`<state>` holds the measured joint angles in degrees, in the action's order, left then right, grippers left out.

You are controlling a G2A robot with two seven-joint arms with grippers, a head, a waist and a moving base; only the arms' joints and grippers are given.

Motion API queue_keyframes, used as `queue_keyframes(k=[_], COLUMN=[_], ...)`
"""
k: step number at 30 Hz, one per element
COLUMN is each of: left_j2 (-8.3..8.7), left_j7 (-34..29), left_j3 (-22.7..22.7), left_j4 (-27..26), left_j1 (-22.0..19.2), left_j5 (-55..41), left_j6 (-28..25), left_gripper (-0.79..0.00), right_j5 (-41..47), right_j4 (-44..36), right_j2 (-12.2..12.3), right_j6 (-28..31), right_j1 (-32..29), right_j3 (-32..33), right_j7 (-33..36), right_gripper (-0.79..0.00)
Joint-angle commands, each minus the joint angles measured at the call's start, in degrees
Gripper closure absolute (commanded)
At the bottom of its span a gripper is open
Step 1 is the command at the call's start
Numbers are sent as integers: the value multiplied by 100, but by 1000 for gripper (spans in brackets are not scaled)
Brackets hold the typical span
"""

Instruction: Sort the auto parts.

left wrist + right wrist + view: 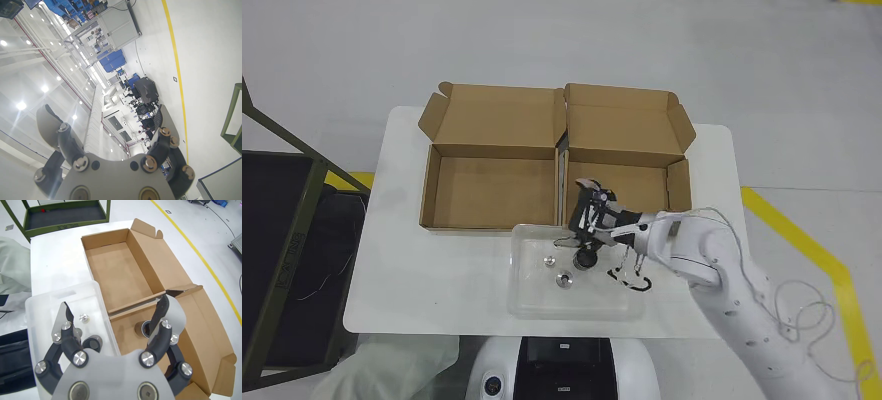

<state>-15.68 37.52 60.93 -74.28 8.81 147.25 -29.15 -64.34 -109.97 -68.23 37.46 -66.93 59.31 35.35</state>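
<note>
1. The white table [442, 200] holds two open cardboard boxes side by side, the left box [492, 190] and the right box [678, 185], with a clear bin [527, 300] just in front of them
2. The right gripper [114, 302] hangs over the edge where the bin meets the right box, its jaws spread wide and holding nothing
3. The left gripper [103, 108] points up into the room, away from the table, jaws also wide and empty
4. A short tube stands upright on the floor of the right box, hole facing up
5. In the bin sit a dark round part [93, 344], its flat end face turned upward, and beyond it a small ribbed silver part [84, 317] standing upright
6. The step in hand looks like the next pick from the bin: it calls for moving the right gripper over one part, lowering, and closing across its round body
</note>
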Motion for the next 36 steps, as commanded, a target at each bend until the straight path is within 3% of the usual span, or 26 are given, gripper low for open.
queue_keyframes(k=[1,17,36], left_j2=[0,0,0], left_j7=[0,0,0], left_j3=[0,0,0], left_j4=[0,0,0], left_j1=[0,0,0], left_j5=[0,0,0], left_j6=[0,0,0], left_gripper=[-785,-785,-785], right_j5=[51,-284,-1209], right_j4=[-185,-374,652], right_j2=[38,295,338], right_j6=[79,971,838], right_j1=[-180,-1073,-831], right_j3=[80,371,-2], right_j7=[56,144,-212], right_gripper=[-785,-779,-699])
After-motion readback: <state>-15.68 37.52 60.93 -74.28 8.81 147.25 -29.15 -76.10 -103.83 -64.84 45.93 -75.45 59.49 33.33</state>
